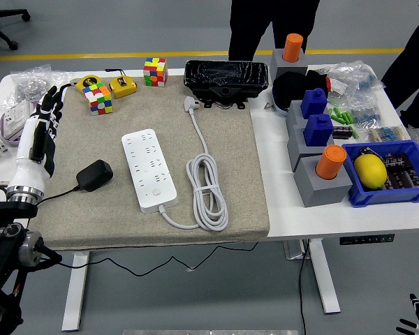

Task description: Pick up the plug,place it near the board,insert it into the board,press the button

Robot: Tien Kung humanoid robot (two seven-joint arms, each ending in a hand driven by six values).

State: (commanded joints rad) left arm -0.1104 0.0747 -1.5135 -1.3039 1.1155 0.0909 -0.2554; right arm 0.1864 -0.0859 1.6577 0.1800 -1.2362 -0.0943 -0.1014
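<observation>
Left hand (42,129) empty, right hand (412,322) mostly cropped

Black plug (94,174), white board (149,169), beige mat (230,174), blue bin (377,193), orange cylinders (330,161), multicolour cubes (155,71).

The power strip (149,169) lies on the mat (230,174) near its middle, the black plug (94,175) just to its left and apart from it. The coiled cable (207,192) sits to the strip's right. Behind them (toward the far edge) stand two cubes (100,98) (155,71) and a wrapped box (226,75). Right of the mat, a bin (398,193) holds a lemon (370,170).
</observation>
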